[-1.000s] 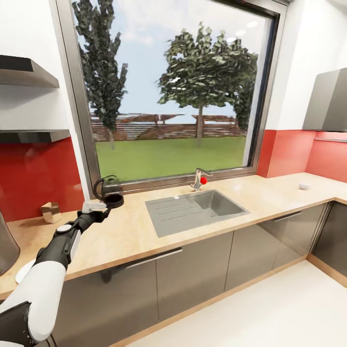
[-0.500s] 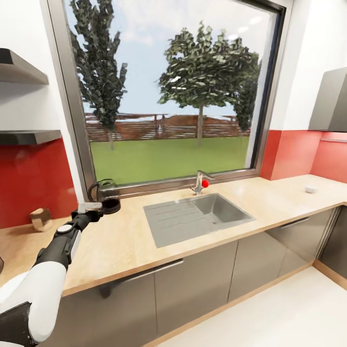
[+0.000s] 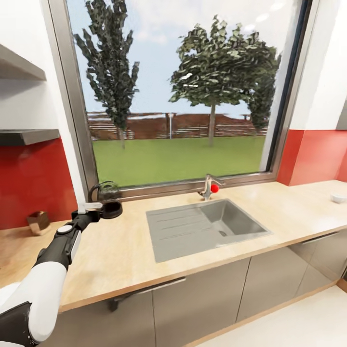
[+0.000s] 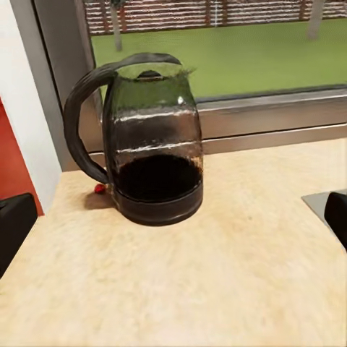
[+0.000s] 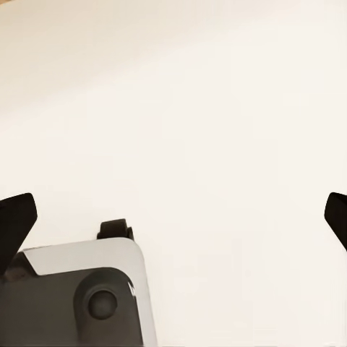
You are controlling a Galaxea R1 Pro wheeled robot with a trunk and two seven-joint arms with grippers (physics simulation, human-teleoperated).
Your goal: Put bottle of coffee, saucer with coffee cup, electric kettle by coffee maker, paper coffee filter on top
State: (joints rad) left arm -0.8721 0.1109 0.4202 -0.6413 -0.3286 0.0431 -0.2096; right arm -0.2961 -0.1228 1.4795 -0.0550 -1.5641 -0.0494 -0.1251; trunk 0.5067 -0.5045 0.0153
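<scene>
- Standing at the left of the head view's middle, one dark glass electric kettle with a curved black handle point(image 3: 107, 198) rests upright on the light wooden countertop point(image 3: 125, 241), below the big window point(image 3: 178, 91).
- One left gripper point(image 3: 90, 208) hovers just beside the kettle, not touching; its jaws spread wide, holding nothing.
- The right gripper point(image 5: 173, 210) also gapes, empty, over pale floor.
- One steel sink point(image 3: 205, 227), one tap with a red knob point(image 3: 210, 187), one small white dish point(image 3: 338, 197) at the right edge.
- Since a second ago the camera has swung; the sink sits further right.
- No writing is legible.
</scene>
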